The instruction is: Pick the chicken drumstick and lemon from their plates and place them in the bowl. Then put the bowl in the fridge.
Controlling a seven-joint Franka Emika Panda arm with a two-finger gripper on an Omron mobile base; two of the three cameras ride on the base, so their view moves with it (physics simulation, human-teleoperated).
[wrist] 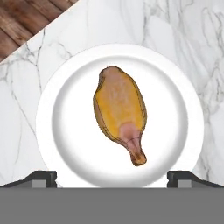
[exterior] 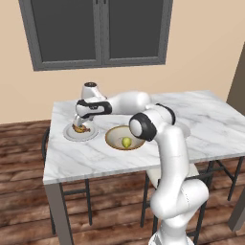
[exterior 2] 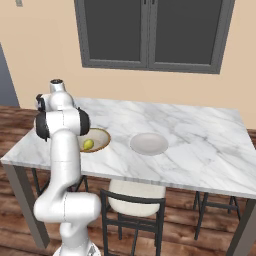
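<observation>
The orange-brown chicken drumstick (wrist: 120,111) lies on a pale round plate (wrist: 65,131), bone end toward the fingers; it also shows on that plate (exterior: 72,135) as a small brown shape (exterior: 80,128). My gripper (wrist: 112,177) hangs open right above it, fingertips (wrist: 41,177) wide apart, one on each side of the plate. The gripper (exterior: 79,123) is just over the drumstick. The yellow-green lemon (exterior: 126,142) sits in the tan-rimmed bowl (exterior: 113,135), also seen as the lemon (exterior 2: 88,144) in the bowl (exterior 2: 102,135). A second plate (exterior 2: 149,143) lies empty. The fridge is out of view.
The marble table (exterior: 210,124) has its left edge near the drumstick's plate, with wooden floor (wrist: 26,26) beyond. Chairs (exterior 2: 132,205) stand tucked under the near side. A dark window (exterior: 100,31) is on the wall behind.
</observation>
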